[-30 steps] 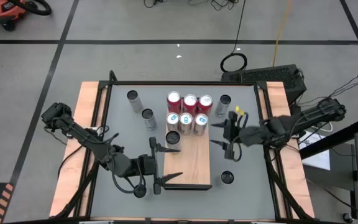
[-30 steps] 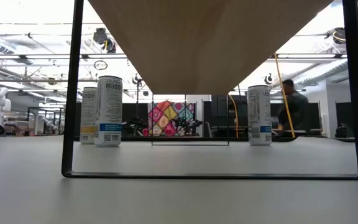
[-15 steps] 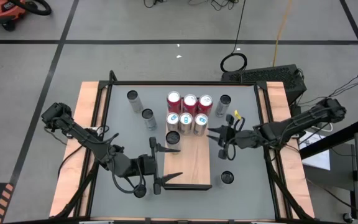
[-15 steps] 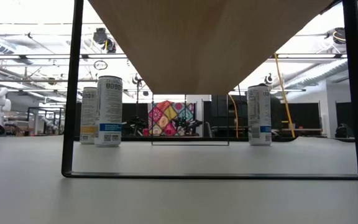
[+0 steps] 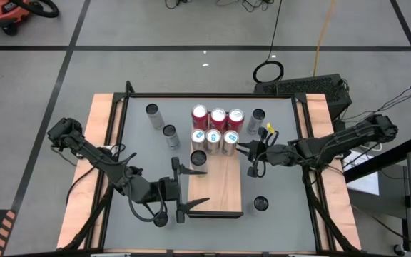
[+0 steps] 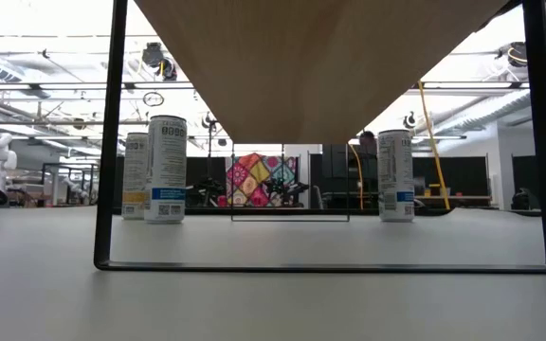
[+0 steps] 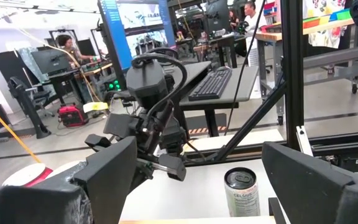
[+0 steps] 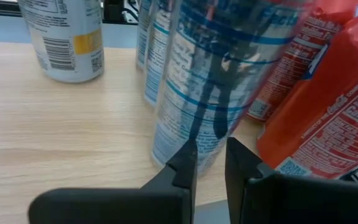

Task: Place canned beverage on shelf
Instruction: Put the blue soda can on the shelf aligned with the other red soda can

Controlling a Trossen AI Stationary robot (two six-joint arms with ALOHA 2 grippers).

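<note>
Over the shelf (image 5: pixel 216 187), right gripper (image 5: pixel 250 158) jaws nearly shut, empty; left gripper (image 5: pixel 195 188) jaws wide

arms: two dark jointed links, black cables looping alongside
left gripper (image 5: pixel 191 187): black, flat tapering fingers
right gripper (image 5: pixel 252 158): black fingers, yellow tag showing near wrist

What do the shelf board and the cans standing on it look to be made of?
The shelf: light wood or a wood-look laminate, matte, with grain lines running along it; which of the two is unclear. Its rim looks like dark metal.
The red cans and the silver cans: thin metal, likely aluminium, with shiny silver tops and glossy printed sides that catch reflections in the right wrist view.
</note>
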